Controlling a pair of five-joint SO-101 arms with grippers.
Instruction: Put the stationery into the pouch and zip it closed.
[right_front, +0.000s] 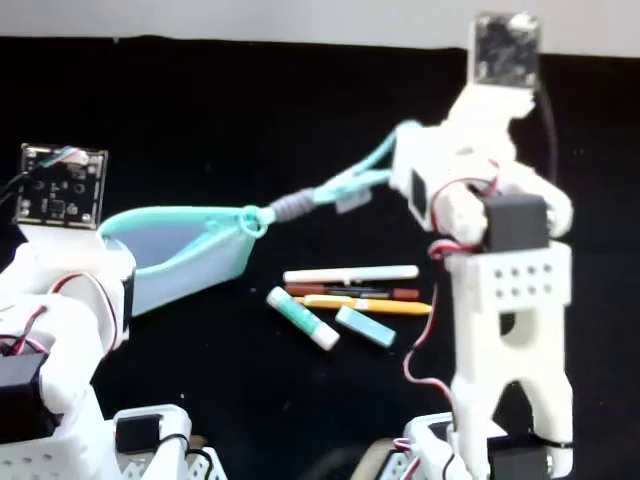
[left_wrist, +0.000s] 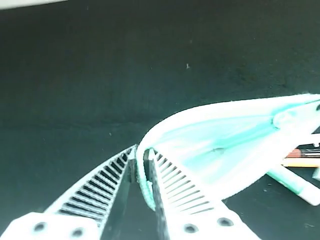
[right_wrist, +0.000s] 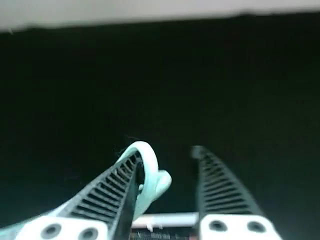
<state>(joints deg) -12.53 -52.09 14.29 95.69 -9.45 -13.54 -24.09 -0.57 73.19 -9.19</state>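
Between the two arms we list the pouch (right_front: 185, 250): apparently held up off the tabletop (right_front: 250, 400), long axis running from arm to arm, mouth gaping upward, unzipped.

Left pincer (left_wrist: 141, 156): clenched on the pouch's end rim.

Right pincer (right_wrist: 166, 151): released, jaws apart, strap loop (right_wrist: 152, 162) hooked over one finger.

Stationery: white pen (right_front: 350, 273), brown pen (right_front: 350, 292), yellow pen (right_front: 380, 306), green-and-white stick (right_front: 303, 318), teal block (right_front: 365, 327), all on the tabletop near the pouch.

We judge filling and zipping both still to do.

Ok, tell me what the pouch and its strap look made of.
Pouch: likely soft silicone or coated fabric, matte mint; it bows open where the left pincer pinches its rim. Strap: flexible band, same mint, material unclear; bends in a loop.
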